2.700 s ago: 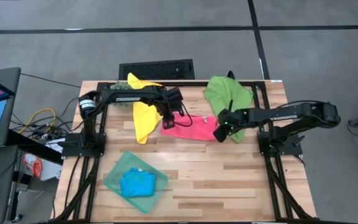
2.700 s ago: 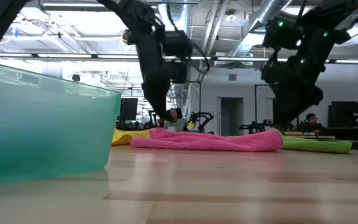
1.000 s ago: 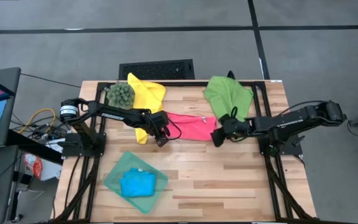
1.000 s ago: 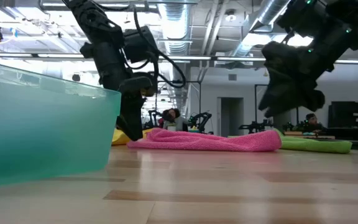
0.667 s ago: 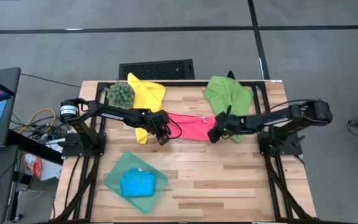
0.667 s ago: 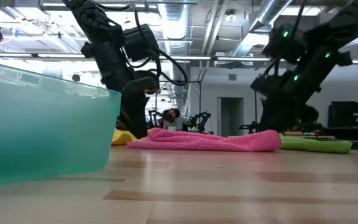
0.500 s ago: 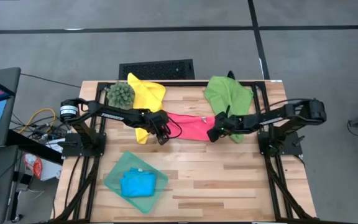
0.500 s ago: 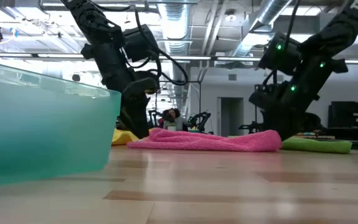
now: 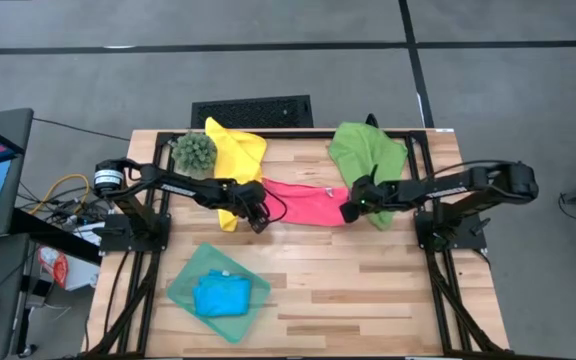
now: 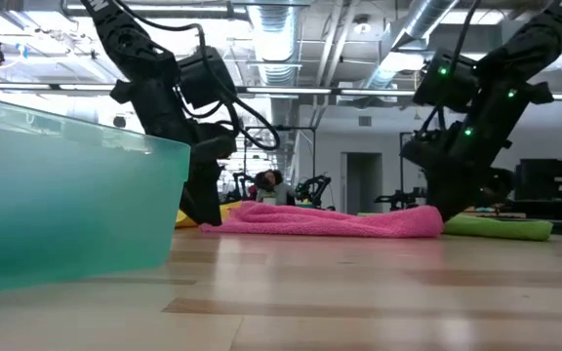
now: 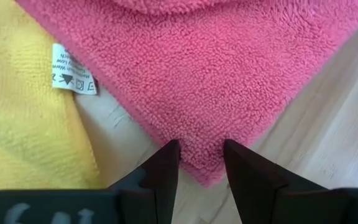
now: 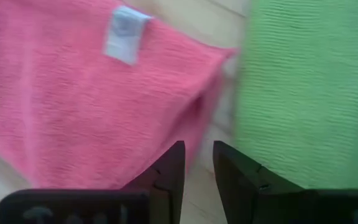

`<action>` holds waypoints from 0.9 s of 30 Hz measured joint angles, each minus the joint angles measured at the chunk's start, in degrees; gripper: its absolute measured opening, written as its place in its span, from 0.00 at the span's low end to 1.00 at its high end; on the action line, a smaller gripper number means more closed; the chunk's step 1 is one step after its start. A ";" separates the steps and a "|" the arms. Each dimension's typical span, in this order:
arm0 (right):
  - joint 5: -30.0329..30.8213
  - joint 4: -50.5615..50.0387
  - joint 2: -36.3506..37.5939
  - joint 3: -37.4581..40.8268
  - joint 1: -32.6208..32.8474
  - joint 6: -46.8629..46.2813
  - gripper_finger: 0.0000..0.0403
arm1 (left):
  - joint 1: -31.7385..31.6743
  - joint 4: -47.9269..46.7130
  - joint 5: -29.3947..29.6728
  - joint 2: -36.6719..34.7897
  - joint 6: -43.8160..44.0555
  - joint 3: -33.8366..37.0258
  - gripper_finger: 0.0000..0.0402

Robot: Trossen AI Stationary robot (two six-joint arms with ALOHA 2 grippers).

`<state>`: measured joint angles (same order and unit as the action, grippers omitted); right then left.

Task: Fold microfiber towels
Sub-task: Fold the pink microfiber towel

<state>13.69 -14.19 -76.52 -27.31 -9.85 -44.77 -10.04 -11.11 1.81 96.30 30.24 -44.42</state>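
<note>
The pink towel [image 9: 308,203] lies as a flat band across the table's middle, its right end beside the green towel [image 9: 368,150] and its left end beside the yellow towel [image 9: 233,165]. My left gripper [image 9: 258,220] is open and low at the pink towel's near left corner [image 11: 201,163], one finger on each side of it. My right gripper [image 9: 350,212] is open with a narrow gap and low at the towel's right end; that end's edge [image 12: 188,134] runs into the gap. A blue towel [image 9: 220,294] lies in the teal tray [image 9: 183,290]. My left gripper comes slanting down from the table's left, and its fingers [image 11: 166,163] straddle the pink corner, which lies flat on the wood; whether they touch it I cannot tell. My right gripper comes slanting down from the right, its fingers [image 12: 232,168] astride the towel's right edge; whether they touch I cannot tell.
A spiky green ball plant [image 9: 195,150] stands at the far left beside the yellow towel. The teal tray fills the near left and rises large in the low view [image 10: 66,195]. Bare wood lies between the pink towel and the near edge.
My right gripper has come down onto the pink towel's right end. My left gripper has come well down to the towel's left corner. The pink towel has stayed where it was.
</note>
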 joint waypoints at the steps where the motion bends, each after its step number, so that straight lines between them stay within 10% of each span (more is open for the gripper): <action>1: 0.00 -0.98 0.57 0.00 -0.20 0.12 0.27 | -0.02 -0.03 -0.74 0.04 0.62 0.00 0.31; 7: 0.37 3.93 5.08 0.04 0.23 4.03 0.27 | 0.08 -2.73 -7.78 -1.97 6.34 -1.89 0.31; 14: -0.58 12.99 4.17 -0.04 -1.03 7.77 0.26 | -0.02 0.96 5.03 -7.72 3.08 -4.98 0.31; 27: -4.81 22.06 -10.05 -0.06 -3.34 9.86 0.26 | 1.96 4.53 3.18 1.86 3.32 -5.03 0.31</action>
<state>8.89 7.87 -86.57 -27.37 -13.19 -34.92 -8.08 -6.59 4.99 98.16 33.56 -49.45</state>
